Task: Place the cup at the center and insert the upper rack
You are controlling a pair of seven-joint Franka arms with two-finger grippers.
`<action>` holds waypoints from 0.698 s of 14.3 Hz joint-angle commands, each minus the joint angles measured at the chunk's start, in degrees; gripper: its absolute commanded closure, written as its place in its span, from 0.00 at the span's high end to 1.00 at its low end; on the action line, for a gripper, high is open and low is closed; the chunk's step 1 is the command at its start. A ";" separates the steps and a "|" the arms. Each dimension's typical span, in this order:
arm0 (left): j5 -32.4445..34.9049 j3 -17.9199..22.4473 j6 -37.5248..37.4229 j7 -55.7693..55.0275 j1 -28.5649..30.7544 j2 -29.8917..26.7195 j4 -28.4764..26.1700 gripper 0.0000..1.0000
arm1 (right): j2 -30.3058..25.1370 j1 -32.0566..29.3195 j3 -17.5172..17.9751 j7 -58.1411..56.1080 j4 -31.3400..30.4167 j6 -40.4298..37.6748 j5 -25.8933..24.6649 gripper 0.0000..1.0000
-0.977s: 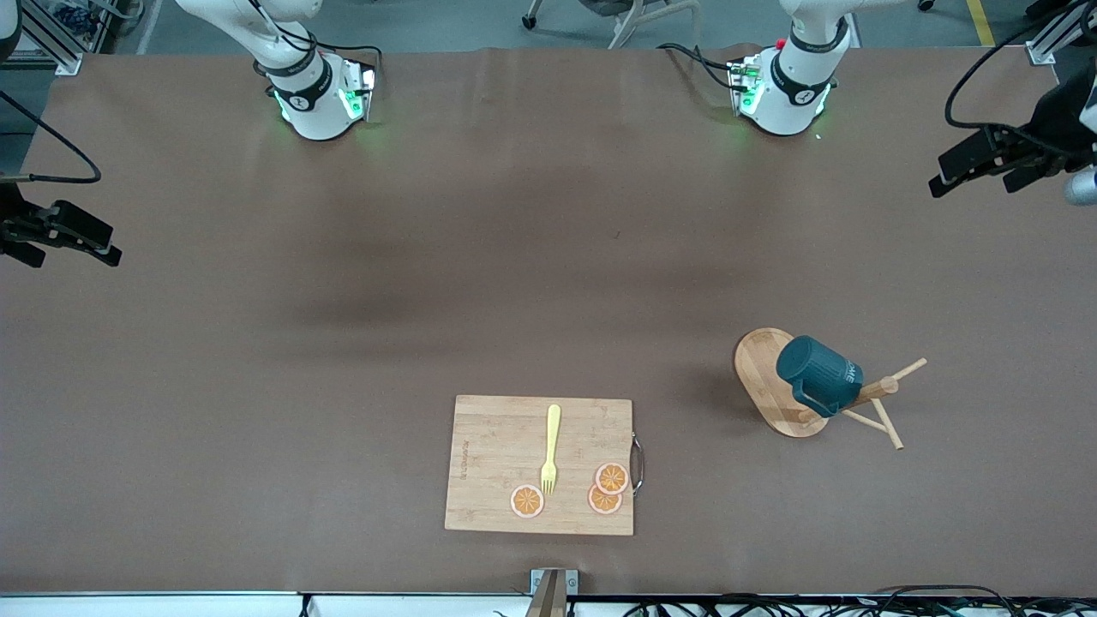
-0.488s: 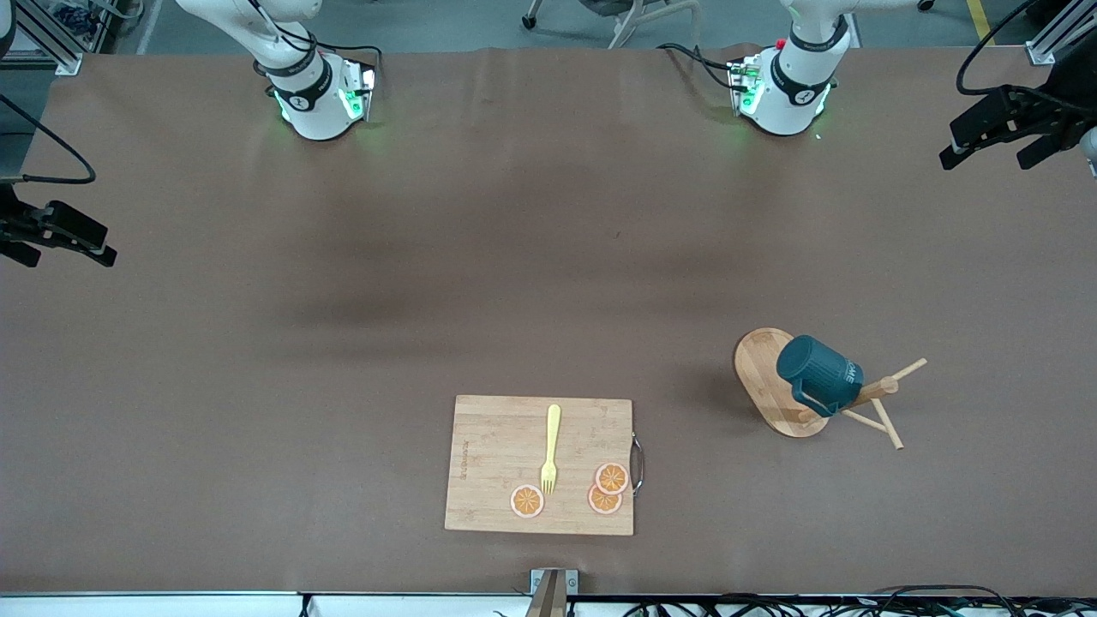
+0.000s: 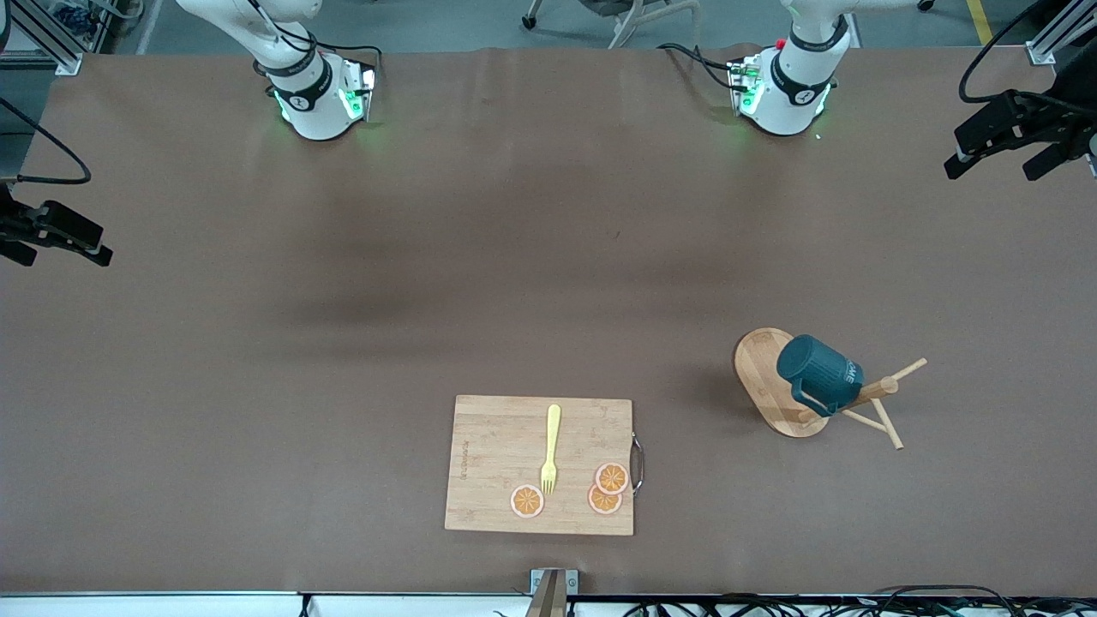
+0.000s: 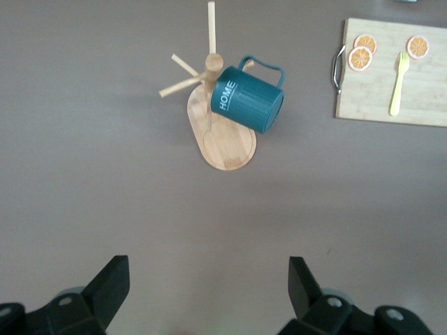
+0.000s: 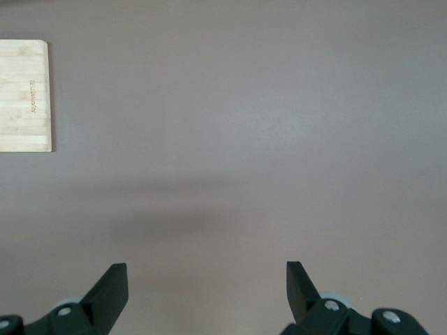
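Teal cup [image 3: 819, 374] on the upper rack [image 3: 776, 386], yellow inside hidden; left gripper [image 3: 997, 151] and right gripper [image 3: 60, 236] fingers apart.

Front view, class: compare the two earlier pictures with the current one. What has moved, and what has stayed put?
The left gripper, open and empty, has drawn back toward the robots' side at the left arm's end of the table. The right gripper, also open, has barely shifted at the right arm's end. The cup still hangs on the upper rack; the cutting board, fork and orange slices are unchanged.
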 commanded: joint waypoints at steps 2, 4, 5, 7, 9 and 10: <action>3.65 0.17 2.22 1.04 -0.82 0.50 -0.68 1.00 | -0.72 -0.17 0.67 -0.38 -0.37 -0.36 -0.59 1.00; 4.19 0.17 4.93 1.04 -1.00 2.25 -0.51 1.00 | -0.72 -0.08 0.67 -0.29 -0.37 -0.36 -0.76 1.00; 4.27 0.17 6.43 1.04 -1.17 3.22 -0.33 1.00 | -0.72 0.09 0.67 0.23 -0.37 -0.36 -0.76 1.00; 5.85 0.17 7.41 1.22 -1.00 4.20 0.02 1.00 | -0.72 0.01 0.67 0.41 -0.37 -0.53 -0.68 1.00; 5.95 0.26 8.71 1.31 -0.74 4.72 0.02 1.00 | -0.72 -0.08 0.67 0.24 -0.46 -1.84 -0.68 1.00; 5.95 0.26 9.60 1.31 -0.82 5.16 0.02 1.00 | -0.72 -0.17 0.59 0.24 -0.37 -1.85 -0.68 1.00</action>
